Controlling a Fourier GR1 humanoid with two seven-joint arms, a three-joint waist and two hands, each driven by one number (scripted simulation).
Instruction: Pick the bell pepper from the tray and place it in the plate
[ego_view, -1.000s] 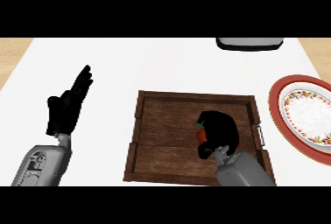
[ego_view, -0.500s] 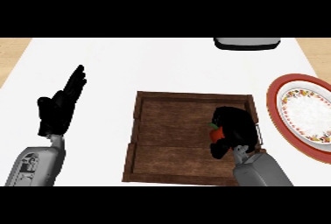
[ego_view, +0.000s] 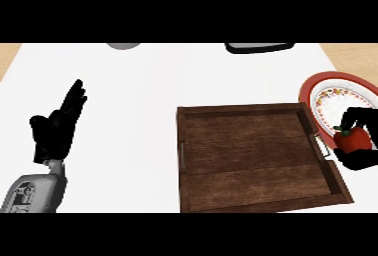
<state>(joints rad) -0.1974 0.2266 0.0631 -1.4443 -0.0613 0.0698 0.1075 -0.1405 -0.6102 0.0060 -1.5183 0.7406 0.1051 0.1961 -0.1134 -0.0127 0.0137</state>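
The right hand (ego_view: 360, 145), at the view's right edge, has its black fingers (ego_view: 353, 118) curled round the red bell pepper w/ green stem (ego_view: 354, 140). The pepper sits in that hand, over the gap between the dark brown wooden tray (ego_view: 251, 160) and the round red-rimmed patterned plate (ego_view: 325, 95), partly over the plate's near rim.

To place it well, prob. carry it further over the plate's white centre, lower it, then uncurl.

The tray holds nothing visible; the plate shows no food yet.

The left hand (ego_view: 55, 132) rests at the view's left on the white desk (ego_view: 148, 85), fingers straight and together, pointing up.
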